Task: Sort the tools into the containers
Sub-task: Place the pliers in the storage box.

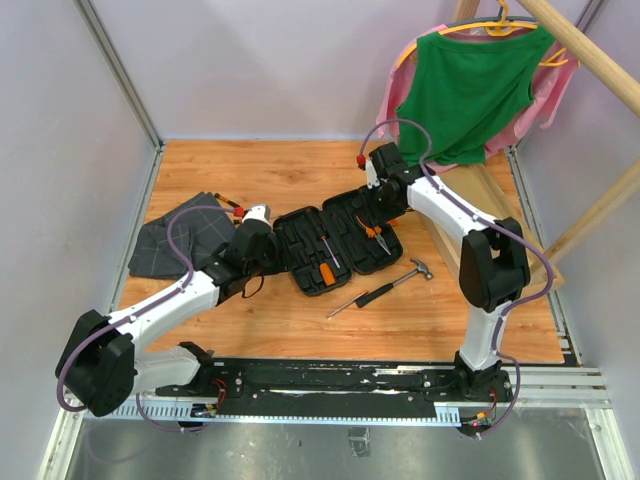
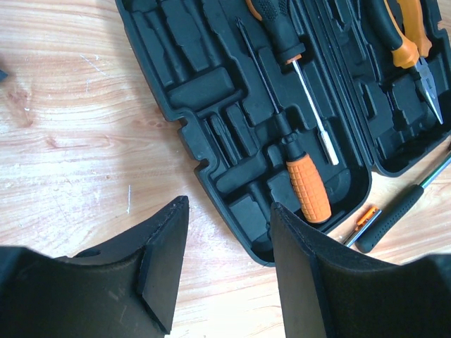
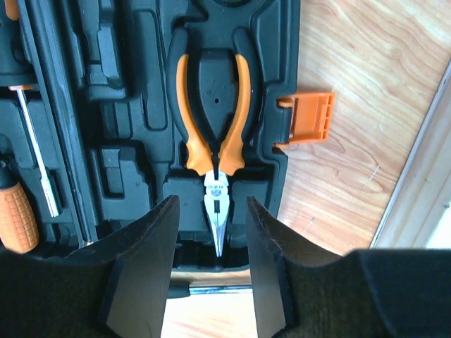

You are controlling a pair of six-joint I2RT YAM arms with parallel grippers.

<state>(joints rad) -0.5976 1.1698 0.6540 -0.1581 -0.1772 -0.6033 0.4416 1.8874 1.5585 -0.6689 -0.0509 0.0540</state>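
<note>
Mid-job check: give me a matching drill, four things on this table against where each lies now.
1 orange-and-black-handled steel pliers
2 black-handled steel claw hammer
3 orange-handled screwdriver
4 dark grey folded cloth

A on the wooden table, right of the black plastic tool case
B case half without the latch
C table's left side
D case half bearing the orange latch

Pairs: 1-D, 2-A, 3-B, 4-C

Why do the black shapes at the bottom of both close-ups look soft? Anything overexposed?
Left wrist view: the left hand sits too near the lens, so it blurs; the tool case is sharp. Right wrist view: the right hand blurs likewise, pliers crisp, right edge washed out. Top view: even light.
</note>
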